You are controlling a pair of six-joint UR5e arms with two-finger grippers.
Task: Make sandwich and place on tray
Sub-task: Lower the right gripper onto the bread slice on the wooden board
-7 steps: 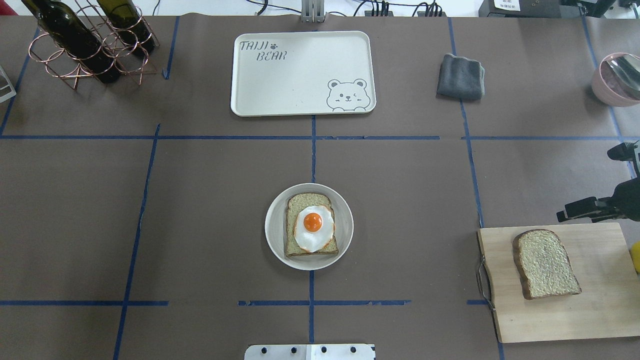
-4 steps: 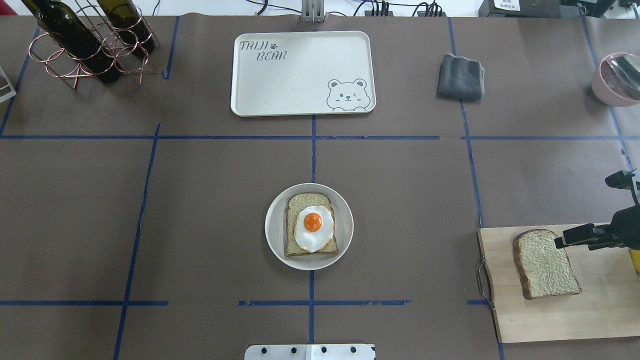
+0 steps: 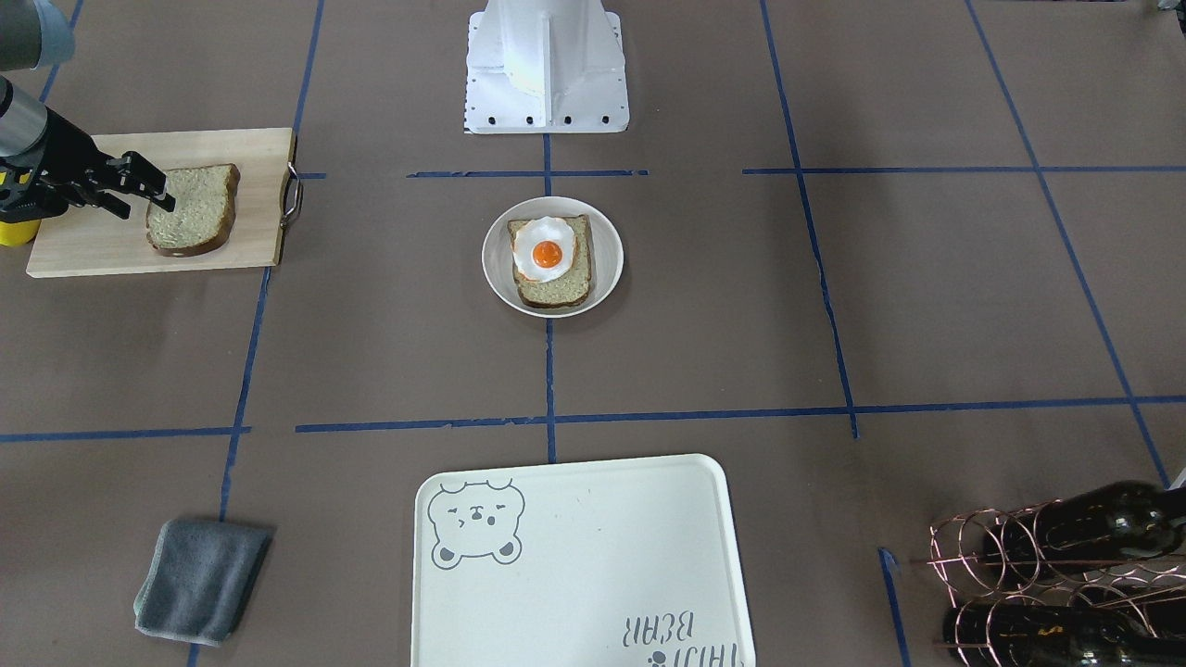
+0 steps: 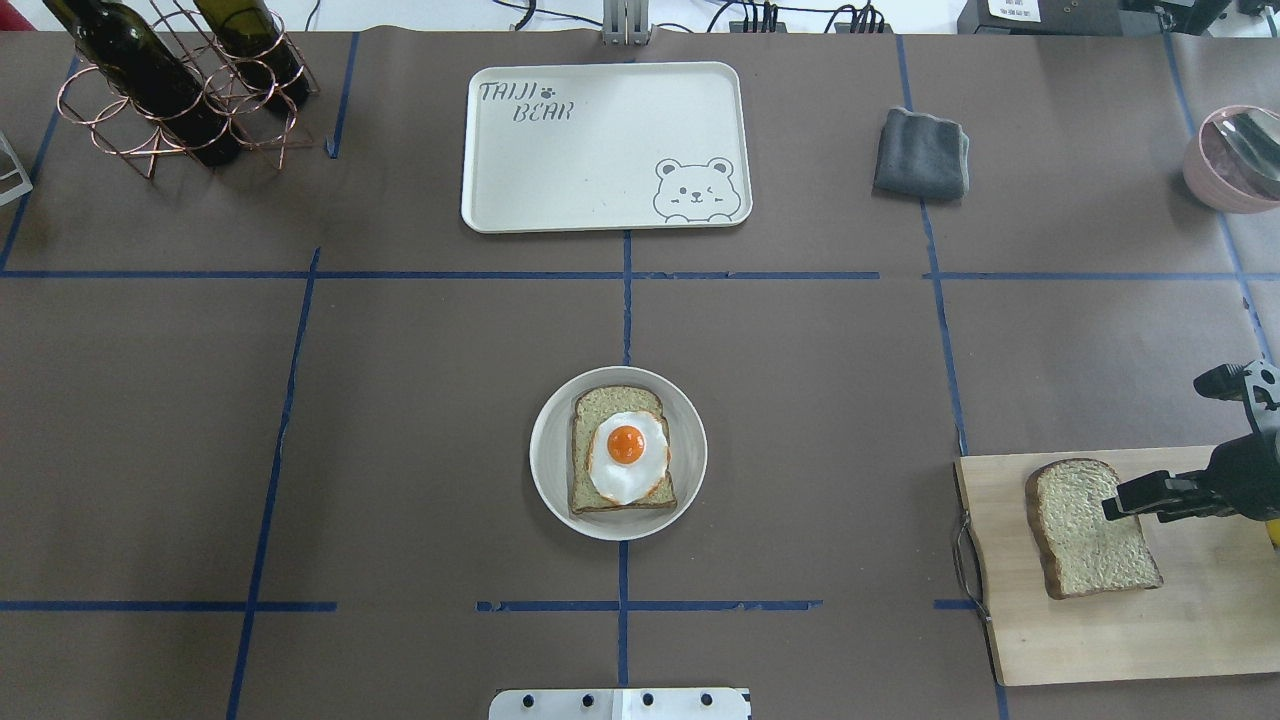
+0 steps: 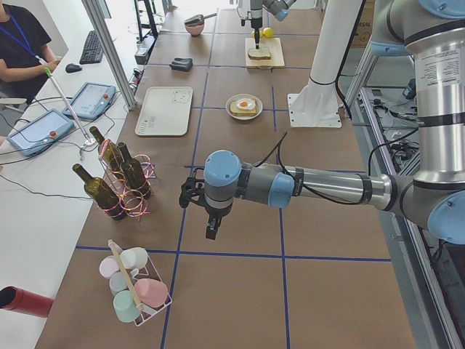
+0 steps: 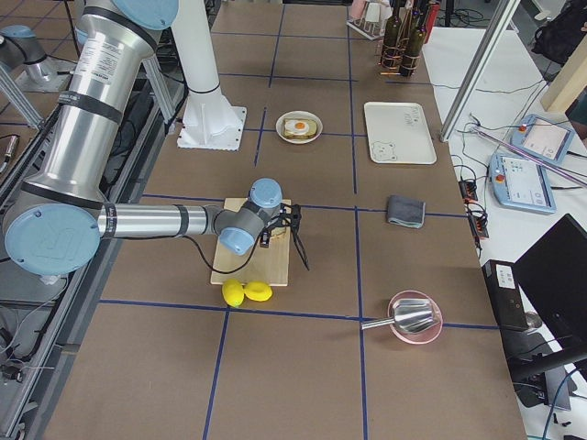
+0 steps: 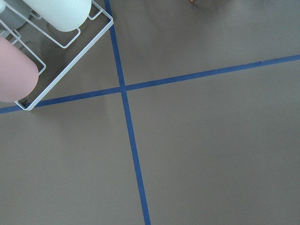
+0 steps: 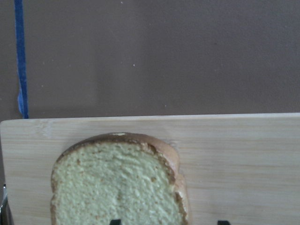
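Note:
A small white dish (image 4: 545, 450) (image 3: 491, 264) at the table's middle holds one bread slice (image 4: 612, 400) with a fried egg (image 4: 627, 455) (image 3: 545, 250) on top. A second bread slice (image 4: 1085, 545) (image 3: 190, 211) (image 8: 117, 187) lies on a pale wooden cutting board (image 4: 1200, 600) at the right. My right gripper (image 4: 1115, 505) (image 3: 148, 202) is open and hovers over that slice's edge; its fingertips (image 8: 115, 221) show at the bottom of the right wrist view. The cream bear tray (image 4: 600, 150) (image 3: 574, 556) sits at the far middle. My left gripper (image 5: 211, 225) hangs over bare table far to the left; it is open.
A grey cloth (image 4: 922, 153) lies right of the tray. A copper rack with wine bottles (image 4: 180, 90) stands far left. A pink bowl with a spoon (image 4: 1235, 155) is far right. Yellow lemons (image 6: 246, 291) lie beside the board. A wire rack of cups (image 5: 134, 287) is near the left arm.
My right gripper has moved from beyond the board's far edge to over the bread slice's right side. Bread, dish and tray have not moved.

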